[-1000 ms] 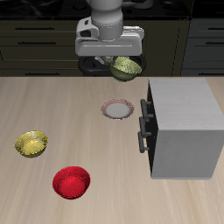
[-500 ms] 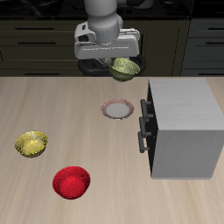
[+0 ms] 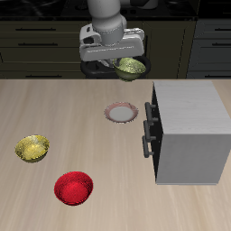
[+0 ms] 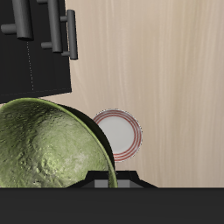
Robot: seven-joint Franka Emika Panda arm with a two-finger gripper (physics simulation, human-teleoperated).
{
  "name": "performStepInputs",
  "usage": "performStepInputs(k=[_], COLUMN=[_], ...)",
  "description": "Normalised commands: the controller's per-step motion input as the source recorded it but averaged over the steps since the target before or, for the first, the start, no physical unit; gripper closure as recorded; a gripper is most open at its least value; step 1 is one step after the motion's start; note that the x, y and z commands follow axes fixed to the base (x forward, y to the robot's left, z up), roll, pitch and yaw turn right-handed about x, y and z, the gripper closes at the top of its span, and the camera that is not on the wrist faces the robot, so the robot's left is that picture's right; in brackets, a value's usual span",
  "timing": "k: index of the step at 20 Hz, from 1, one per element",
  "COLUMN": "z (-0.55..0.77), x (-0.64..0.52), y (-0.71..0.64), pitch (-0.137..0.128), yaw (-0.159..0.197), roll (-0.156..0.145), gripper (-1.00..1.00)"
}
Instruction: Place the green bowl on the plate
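My gripper (image 3: pixel 120 60) is shut on the green bowl (image 3: pixel 132 68), an olive-green bowl with a pale mottled inside, and holds it high above the table near the back. In the wrist view the green bowl (image 4: pixel 48 147) fills much of the frame, tilted, with its rim between both fingers. The plate (image 3: pixel 120 113), white-grey with a pinkish-red rim, lies flat on the table below and nearer the front edge than the bowl. It also shows in the wrist view (image 4: pixel 118 135), beside the bowl's edge, partly covered.
A grey box-shaped cabinet (image 3: pixel 189 132) with dark handled drawers stands beside the plate; it also shows in the wrist view (image 4: pixel 35 52). A yellow bowl (image 3: pixel 32 148) and a red bowl (image 3: pixel 73 188) sit toward the table's front.
The gripper with the green bowl has risen a little and the bowl has tilted slightly. Nothing on the table has moved.
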Motion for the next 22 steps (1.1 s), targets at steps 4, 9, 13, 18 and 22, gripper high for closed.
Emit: performStepInputs(k=[4,9,13,18,22], z=[-0.13,-0.24,-0.1,-0.21,-0.26], x=[-0.1,0.01,0.12,0.15,0.13], y=[-0.1,-0.12,-0.09,-0.08,-0.04], pitch=[0.003,0.035,-0.006,0.012,0.034], yaw=[0.025,-0.004,0.007,0.013,0.012], roll=[-0.01,-0.021,-0.039,-0.027,-0.061], gripper=[1.0,1.0,1.0,1.0,1.0])
